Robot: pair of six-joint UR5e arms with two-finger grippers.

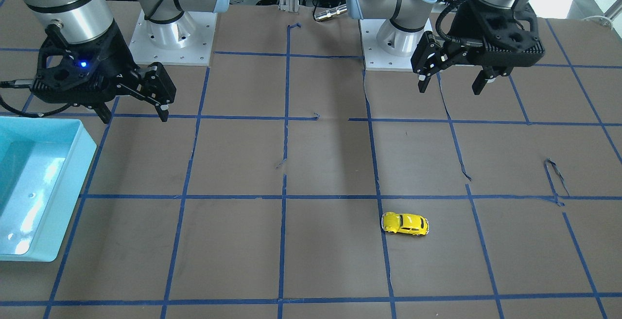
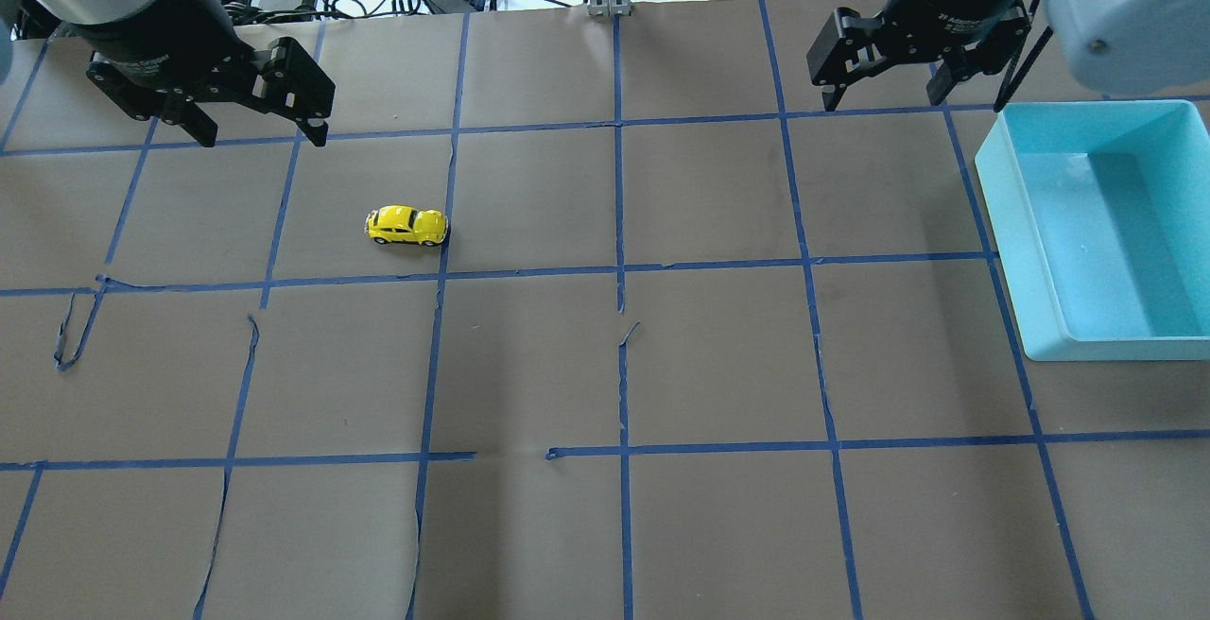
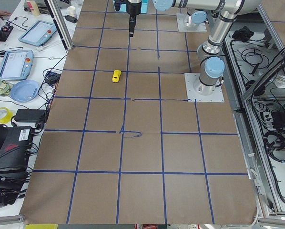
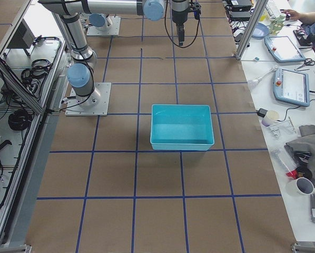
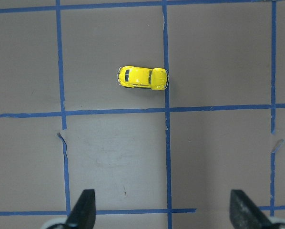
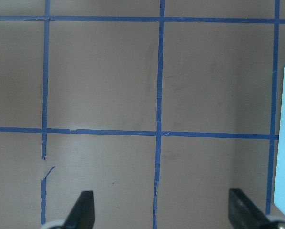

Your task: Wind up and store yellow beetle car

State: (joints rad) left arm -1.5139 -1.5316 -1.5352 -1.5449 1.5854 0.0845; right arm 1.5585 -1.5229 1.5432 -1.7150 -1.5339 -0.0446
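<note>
A: What is at the left side?
B: The left hand point(image 2: 264, 136) hangs above the bench point(image 2: 718, 365) with its two fingers point(image 5: 83, 212) spread wide and nothing between them.
A: And the yellow beetle car point(image 2: 407, 225)?
B: It stands on its wheels on the brown bench, on the left arm's side, in one square of the blue tape grid point(image 2: 619, 204). One end of the car just touches a tape line. It is well apart from both hands. In the left wrist view the car point(image 5: 143, 78) lies out ahead of the spread fingers, side-on to them.
A: Further right?
B: The right hand point(image 2: 884, 100) is also raised above the bench, jaws wide apart and holding nothing. Its wrist view shows only tape lines and a pale edge at the far right.
A: And past that?
B: A light blue tub point(image 2: 1115, 348) sits on the bench at the right edge, just beside the right hand, open side up, with nothing visible inside it
</note>
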